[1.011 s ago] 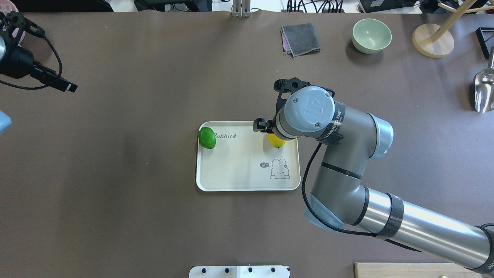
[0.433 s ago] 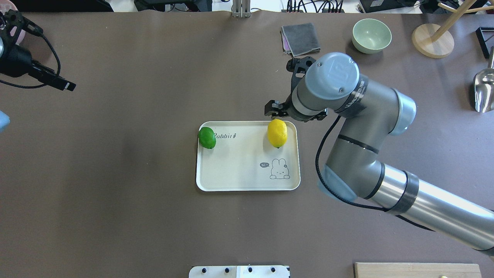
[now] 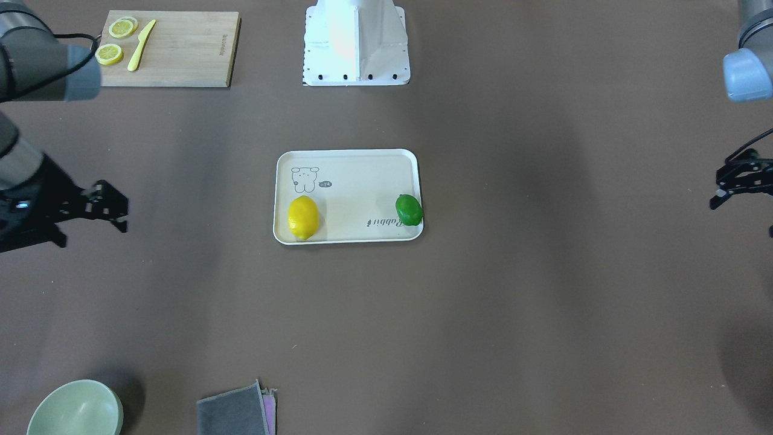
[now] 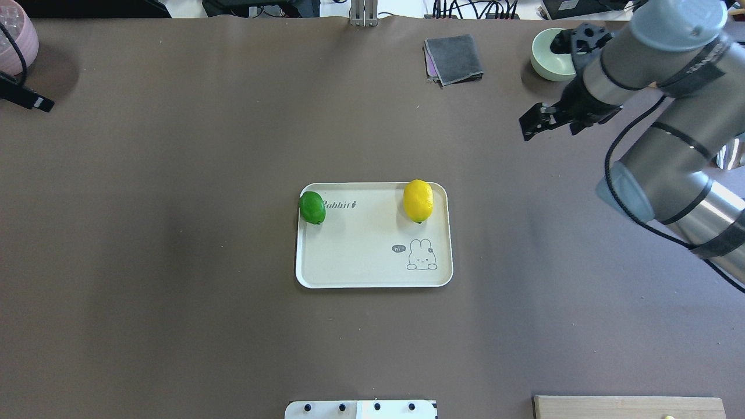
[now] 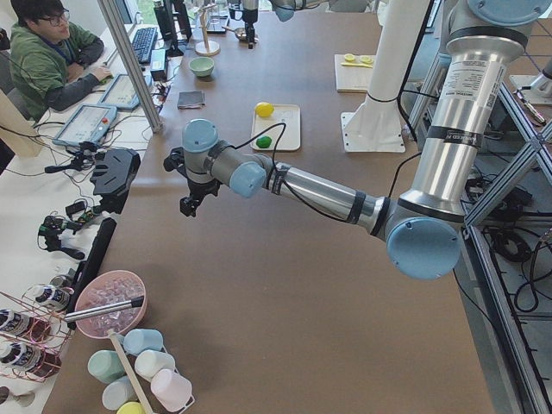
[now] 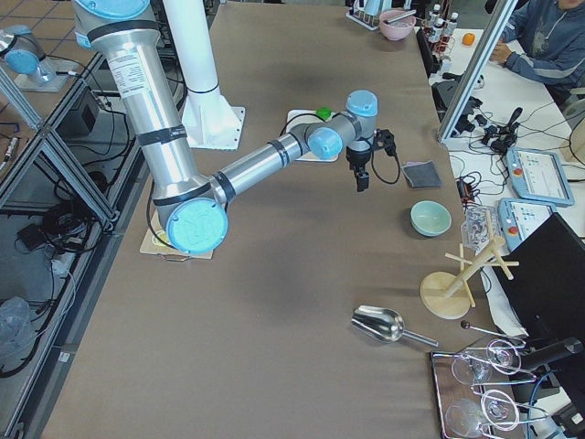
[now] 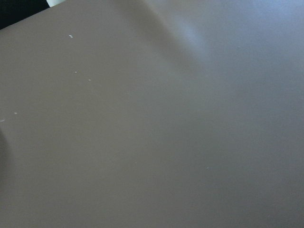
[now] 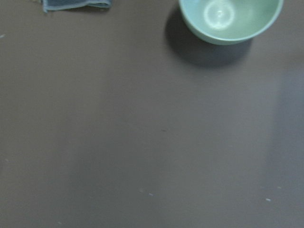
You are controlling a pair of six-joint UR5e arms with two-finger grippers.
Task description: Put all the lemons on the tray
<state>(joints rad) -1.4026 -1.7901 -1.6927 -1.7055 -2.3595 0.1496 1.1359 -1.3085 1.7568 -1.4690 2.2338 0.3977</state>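
Observation:
The cream tray point(image 4: 361, 262) with the rabbit drawing lies mid-table. The yellow lemon point(image 4: 418, 201) rests in its far right corner and the green lemon point(image 4: 312, 208) in its far left corner, against the rim. In the front-facing view the tray point(image 3: 356, 181) holds the yellow lemon point(image 3: 303, 217) and the green lemon point(image 3: 409, 209). My right gripper point(image 4: 528, 125) is open and empty, well off to the tray's far right, near the green bowl; it also shows in the front-facing view point(image 3: 113, 207). My left gripper point(image 3: 718, 190) is open and empty at the table's left side.
A pale green bowl point(image 4: 553, 58) and a folded grey cloth point(image 4: 453, 58) sit at the far edge. A wooden stand point(image 4: 652, 61), a metal scoop point(image 4: 730, 139) and a pink bowl point(image 4: 17, 35) stand at the corners. A cutting board point(image 3: 181, 54) holds lemon slices.
My right gripper has let go of the yellow lemon, left it on the tray, and swung away far right toward the green bowl. My left arm has drawn further left.

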